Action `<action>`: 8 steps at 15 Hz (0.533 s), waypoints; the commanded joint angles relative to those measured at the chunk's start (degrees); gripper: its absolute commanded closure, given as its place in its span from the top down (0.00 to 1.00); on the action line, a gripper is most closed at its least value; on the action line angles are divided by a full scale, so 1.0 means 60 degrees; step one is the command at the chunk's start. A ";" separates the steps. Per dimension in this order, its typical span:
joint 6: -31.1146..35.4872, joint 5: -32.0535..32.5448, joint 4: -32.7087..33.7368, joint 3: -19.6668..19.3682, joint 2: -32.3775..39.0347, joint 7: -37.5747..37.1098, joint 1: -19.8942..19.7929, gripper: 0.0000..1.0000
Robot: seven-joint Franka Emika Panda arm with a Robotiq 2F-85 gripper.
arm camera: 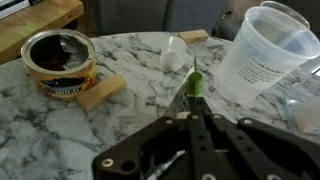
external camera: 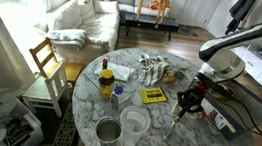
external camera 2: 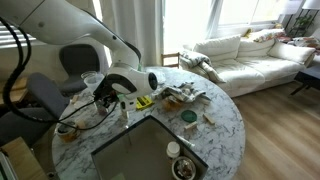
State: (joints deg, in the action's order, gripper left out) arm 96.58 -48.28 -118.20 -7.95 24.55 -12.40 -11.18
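The pincer is clenched on a slim green-tipped stick (probably light, stiff, apt to pivot), best held mid-shaft, left of the plastic cup.

The round marble table is white with grey veining, the tool is matt black, and the small thin piece is bright green. The round tin can has a tan-and-brown label. The flat wooden block is pale tan, and the plastic cup is milky translucent with faint grey print.
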 commanded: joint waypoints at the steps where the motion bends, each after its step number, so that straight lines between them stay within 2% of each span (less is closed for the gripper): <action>1: 0.0058 0.0144 0.0046 -0.0165 0.0103 -0.0104 0.0138 0.26; 3: 0.0030 0.0157 0.0041 -0.0142 0.0109 -0.0064 0.0152 0.31; 8: -0.0088 0.0203 -0.0041 -0.0104 -0.0036 0.0066 0.0216 0.68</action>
State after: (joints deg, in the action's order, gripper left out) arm 96.59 -48.00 -118.21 -8.11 24.71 -12.35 -10.54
